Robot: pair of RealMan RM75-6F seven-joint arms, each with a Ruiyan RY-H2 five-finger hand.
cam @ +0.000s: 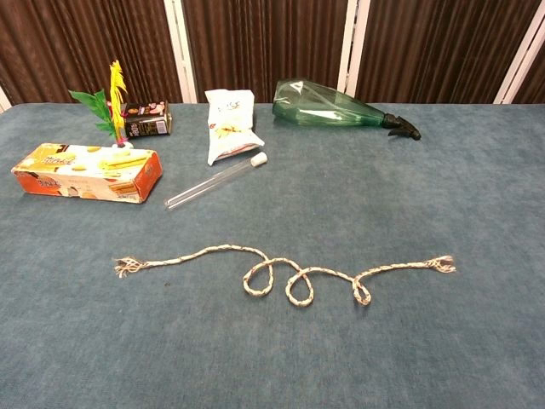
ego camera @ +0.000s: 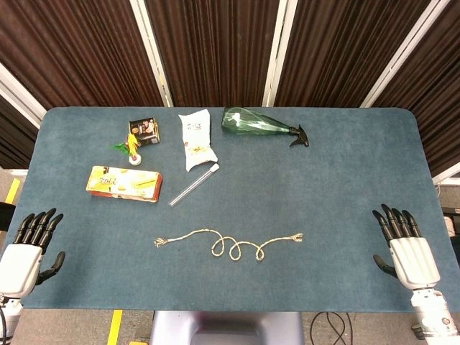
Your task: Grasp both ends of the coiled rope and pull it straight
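The left hand (ego camera: 29, 251) hung above the near left edge of the blue surface (ego camera: 345, 187), fingers extended and apart, holding and touching nothing. The right hand (ego camera: 406, 248) hung above the near right edge in the same way, fingers spread and empty. Both showed only in the head view.

One rope (cam: 285, 274) lay on the surface between the hands, well apart from each. It had three small loops in its middle and two frayed ends, the left end (cam: 128, 267) and the right end (cam: 442, 264), both lying free.

Farther back stood one orange box (cam: 89, 172), one clear tube with a white cap (cam: 213, 182), one white snack bag (cam: 230, 123), one green spray bottle (cam: 332, 106) on its side, one small dark carton (cam: 146, 119) and one small toy plant (cam: 111, 102).
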